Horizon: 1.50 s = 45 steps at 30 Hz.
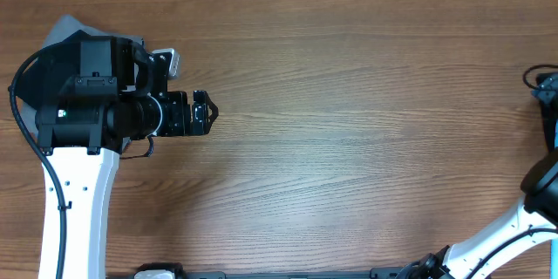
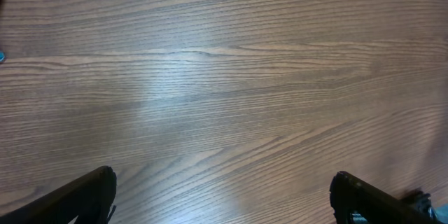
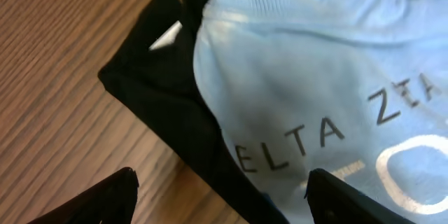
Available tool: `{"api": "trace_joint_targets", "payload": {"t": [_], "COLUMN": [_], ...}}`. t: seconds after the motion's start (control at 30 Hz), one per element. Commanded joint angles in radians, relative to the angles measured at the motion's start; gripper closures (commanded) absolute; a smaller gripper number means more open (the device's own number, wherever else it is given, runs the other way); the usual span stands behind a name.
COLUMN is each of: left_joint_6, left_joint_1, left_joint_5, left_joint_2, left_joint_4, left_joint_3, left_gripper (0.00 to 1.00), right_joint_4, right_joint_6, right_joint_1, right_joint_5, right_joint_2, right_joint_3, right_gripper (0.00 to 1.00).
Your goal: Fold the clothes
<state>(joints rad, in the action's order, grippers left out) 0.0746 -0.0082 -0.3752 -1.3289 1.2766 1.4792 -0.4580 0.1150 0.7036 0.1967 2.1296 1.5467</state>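
In the right wrist view a sky-blue T-shirt (image 3: 301,77) with dark and white lettering lies over a black garment (image 3: 161,91) on the wooden table. My right gripper (image 3: 222,178) hovers just above their edge, open, with nothing pinched between its fingers. A small white tag (image 3: 166,36) shows on the black cloth. My left gripper (image 1: 209,113) is at the left of the table, open wide over bare wood (image 2: 222,182). A grey garment (image 1: 74,28) lies partly hidden under the left arm.
The right arm (image 1: 506,235) rises from the lower right and leaves the overhead view at the right edge, where a scrap of blue (image 1: 547,91) shows. Bare wooden table (image 1: 366,122) spans the middle.
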Motion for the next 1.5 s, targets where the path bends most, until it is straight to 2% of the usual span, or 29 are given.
{"api": "trace_joint_targets", "payload": {"t": [0.0,0.27,0.63,0.67,0.73,0.77,0.9,0.97,1.07,1.33,1.47], "left_joint_6": [-0.015,-0.015,-0.015,-0.015,-0.015,-0.015,-0.015,-0.015,-0.015,-0.016,-0.016], "left_joint_1": [-0.006,-0.006,-0.006,-0.006,-0.006,-0.006,-0.006,-0.006,-0.006,-0.006,-0.006], "left_joint_5": [-0.019,-0.026,-0.048,-0.049,-0.049,-0.049,-0.049,-0.049,-0.049,-0.049,-0.049], "left_joint_2": [0.003,0.003,0.002,0.002,0.002,0.002,0.002,0.002,0.002,0.002,0.002], "left_joint_4": [-0.002,-0.002,-0.005,-0.004,-0.001,0.0,0.0,0.0,0.002,0.014,0.03], "left_joint_3": [0.026,0.026,0.026,0.026,0.026,0.026,0.026,0.026,0.026,0.026,0.026], "left_gripper": [0.0,0.0,0.0,0.0,0.0,0.0,0.0,0.0,0.0,0.0,0.0], "right_joint_4": [0.013,0.014,-0.016,-0.021,-0.031,-0.029,-0.021,-0.016,-0.013,-0.021,-0.06], "right_joint_6": [-0.05,-0.063,-0.054,-0.039,-0.006,-0.002,0.001,0.001,0.011,0.06,0.069], "right_joint_1": [0.018,0.039,0.04,0.041,0.045,0.046,0.047,0.047,0.043,0.0,-0.054], "right_joint_5": [0.1,0.116,0.078,0.102,0.139,0.139,0.079,0.032,-0.02,-0.21,-0.301], "right_joint_2": [-0.003,0.027,0.08,0.089,0.093,0.092,0.049,0.013,-0.06,-0.261,-0.324], "right_joint_3": [0.02,0.019,0.017,0.017,0.017,0.018,0.02,0.02,0.02,0.02,0.02], "right_gripper": [0.2,0.26,0.24,0.29,0.49,0.56,0.71,0.73,0.83,0.82,0.87]}}
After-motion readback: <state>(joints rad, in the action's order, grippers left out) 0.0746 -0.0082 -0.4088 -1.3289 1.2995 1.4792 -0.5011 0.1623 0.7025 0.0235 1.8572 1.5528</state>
